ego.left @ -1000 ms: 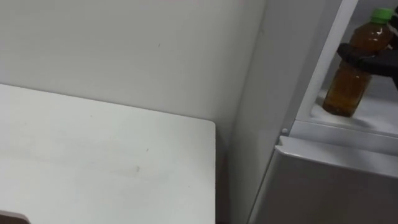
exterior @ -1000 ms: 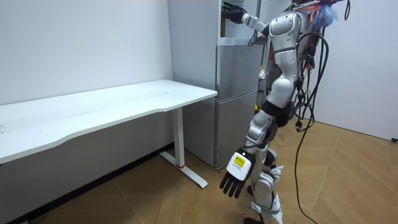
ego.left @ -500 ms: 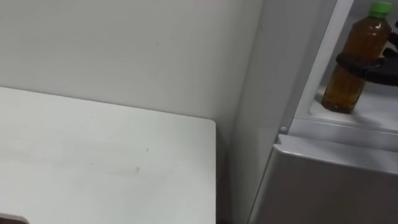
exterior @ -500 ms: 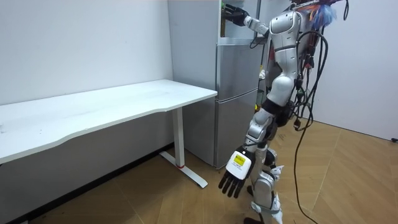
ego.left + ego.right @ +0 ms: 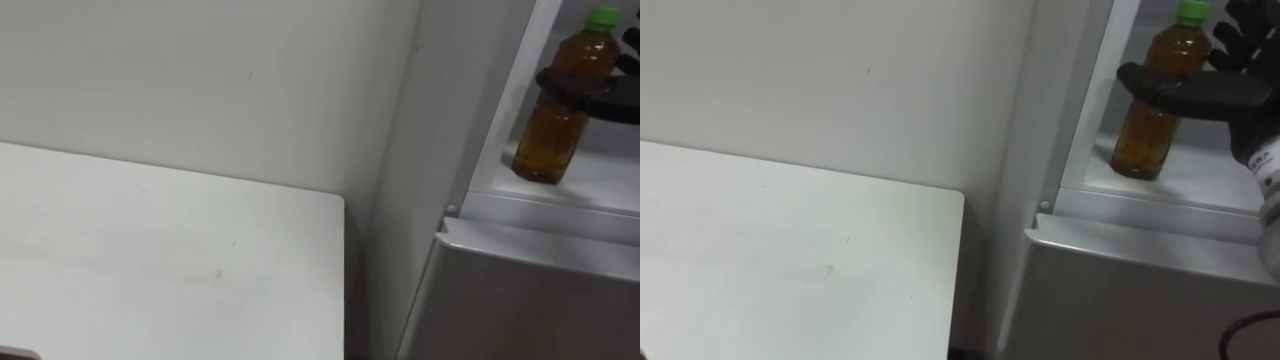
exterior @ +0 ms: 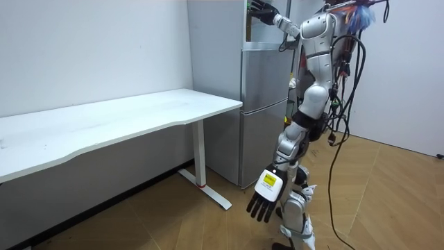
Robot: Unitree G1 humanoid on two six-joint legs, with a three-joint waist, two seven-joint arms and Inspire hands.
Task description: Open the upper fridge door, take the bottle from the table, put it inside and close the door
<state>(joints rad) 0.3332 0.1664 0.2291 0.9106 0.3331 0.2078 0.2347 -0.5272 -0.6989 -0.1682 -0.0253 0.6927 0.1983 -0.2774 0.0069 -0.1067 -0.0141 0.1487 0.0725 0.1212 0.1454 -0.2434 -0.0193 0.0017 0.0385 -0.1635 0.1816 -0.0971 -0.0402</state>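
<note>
The right hand [image 5: 1232, 96] reaches into the open upper compartment of the fridge [image 5: 1130, 290], its fingers [image 5: 1247, 38] spread and loose to the right of the bottle's neck, while the thumb lies straight across the front of the bottle [image 5: 1139, 142] rather than curling round it. The bottle, filled with brown liquid and closed by a green cap [image 5: 1193, 12], stands upright on the white shelf [image 5: 1200, 172] of that compartment, near its front left corner. Below the shelf the lower door [image 6: 262, 111] is shut. In the room view the robot stands upright before the fridge with its right arm raised high, and the left hand [image 6: 262, 205] hangs low by its leg with straight, relaxed fingers, holding nothing. A white bench [image 5: 790, 260] stands just beside the fridge, against the pale wall [image 5: 840, 70].
</note>
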